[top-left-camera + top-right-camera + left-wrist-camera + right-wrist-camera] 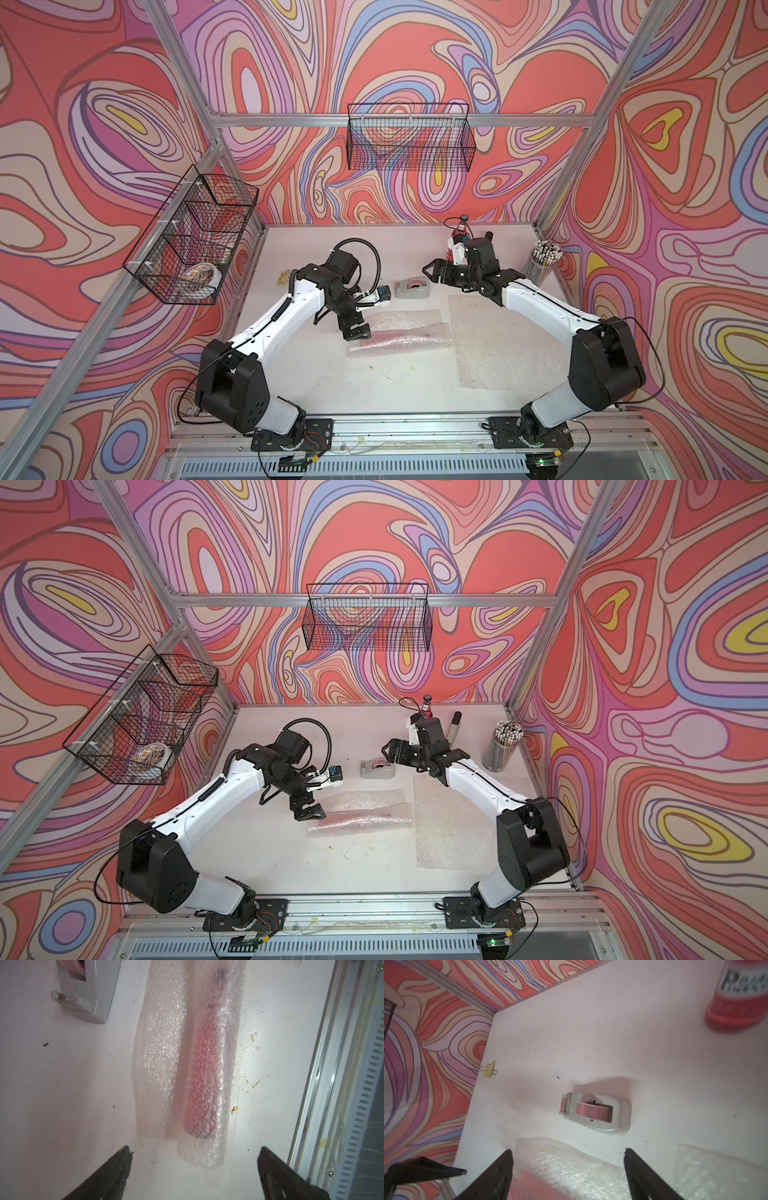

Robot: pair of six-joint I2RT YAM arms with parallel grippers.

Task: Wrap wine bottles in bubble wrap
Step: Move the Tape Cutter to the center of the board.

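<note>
Left wrist view: one wine bottle (202,1084) lies rolled in bubble wrap (162,1053), a flap loose; left gripper (194,1148) hangs open near its base; right gripper (568,1150) open, empty; second bottle (737,997) stands bare at the back, second sheet (498,345) flat; roughly half remains.

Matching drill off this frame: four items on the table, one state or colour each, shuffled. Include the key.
1. wrapped bottle
2. bare bottle
3. spare bubble wrap sheet
4. tape dispenser

A. spread flat
B. grey, with pink inside
C. standing upright
D. lying on its side

Pairs: 1-D, 2-C, 3-A, 4-B
</note>
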